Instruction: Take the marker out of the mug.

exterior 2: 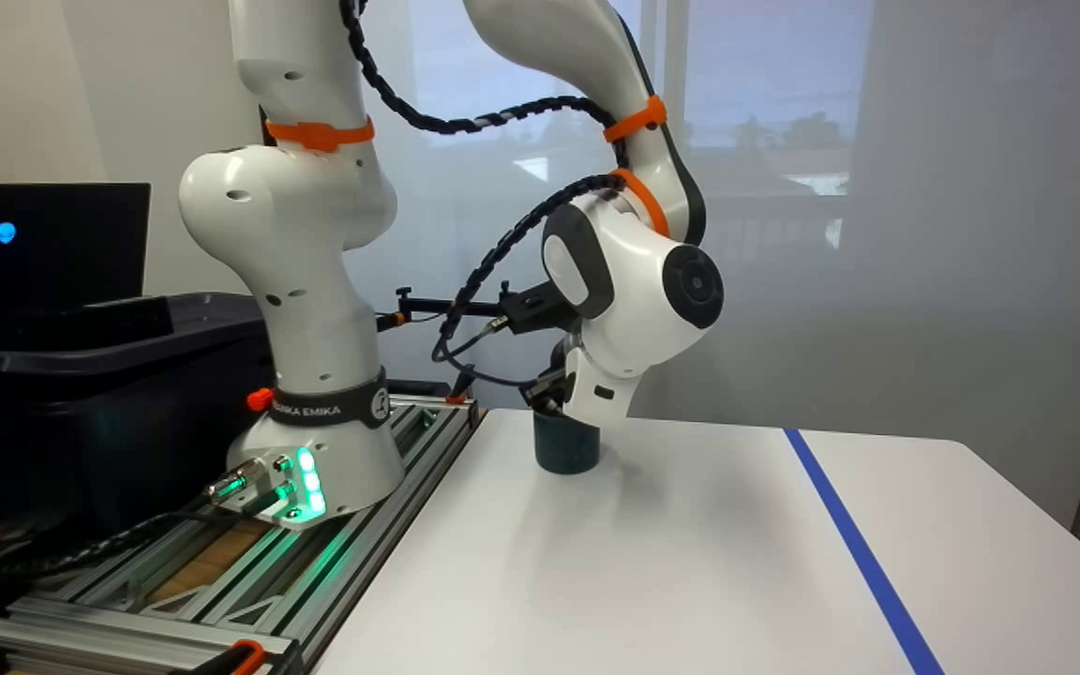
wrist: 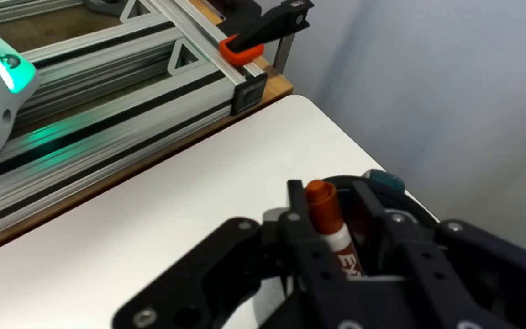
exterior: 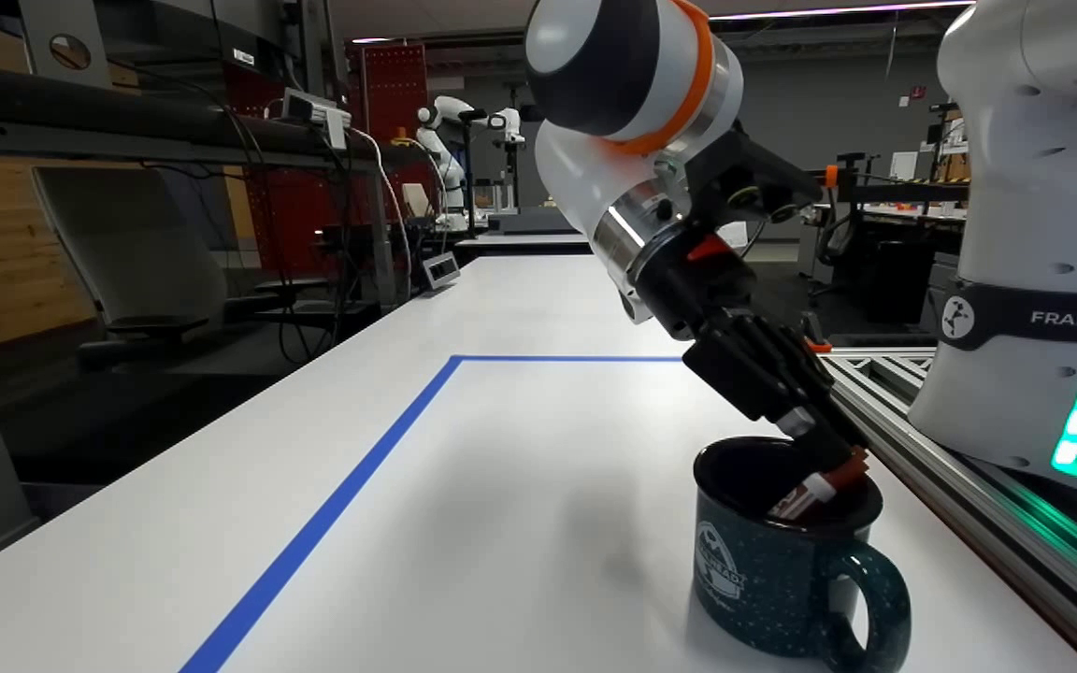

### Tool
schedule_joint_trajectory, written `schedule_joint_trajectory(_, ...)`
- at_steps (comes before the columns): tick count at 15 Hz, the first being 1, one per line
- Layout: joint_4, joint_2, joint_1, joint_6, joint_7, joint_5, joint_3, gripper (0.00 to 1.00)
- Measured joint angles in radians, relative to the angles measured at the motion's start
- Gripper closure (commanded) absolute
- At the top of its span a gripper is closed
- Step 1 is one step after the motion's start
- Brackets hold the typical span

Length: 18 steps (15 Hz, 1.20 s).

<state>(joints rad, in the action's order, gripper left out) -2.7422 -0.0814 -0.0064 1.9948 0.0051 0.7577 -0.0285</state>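
Note:
The dark speckled mug (exterior: 763,584) stands upright on the white table, with its pale emblem and loop handle showing in an exterior view. It also shows in an exterior view (exterior 2: 566,445), and its rim and handle (wrist: 385,180) show partly in the wrist view. The marker (exterior: 805,495) leans inside the mug, its orange-red cap at the rim. In the wrist view the marker (wrist: 324,212) lies between the two fingers of my gripper (wrist: 331,194). The left finger is close against the cap; a gap shows to the right finger. My gripper (exterior: 833,449) is open, tilted down at the mug's mouth. The marker's lower end is hidden.
The robot base (exterior: 1034,393) stands on an aluminium frame (wrist: 121,105) beside the table edge. A clamp with an orange pad (wrist: 240,50) sits at the frame's corner. A wall is close past the table's end. Blue tape (exterior: 351,486) marks the table.

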Motion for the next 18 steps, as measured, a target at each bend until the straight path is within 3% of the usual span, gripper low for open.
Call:
schedule_joint_trajectory(2,0.003,0.0,0.0,-0.014,-0.004,0.0,0.0,0.96)
schedule_joint_trajectory(3,0.004,0.0,0.0,-0.018,-0.005,0.0,0.0,1.0)
schedule_joint_trajectory(9,0.002,-0.008,0.0,-0.019,-0.005,0.0,0.001,0.99)
schedule_joint_trajectory(10,0.002,-0.009,0.0,-0.02,-0.005,0.0,0.001,0.74)
schedule_joint_trajectory(12,0.002,-0.012,0.0,-0.02,-0.005,0.0,0.003,0.69)
schedule_joint_trajectory(14,0.002,-0.014,0.0,-0.022,-0.005,0.0,0.005,0.54)
schedule_joint_trajectory(18,0.013,-0.018,-0.002,-0.022,-0.005,-0.001,0.014,0.5)
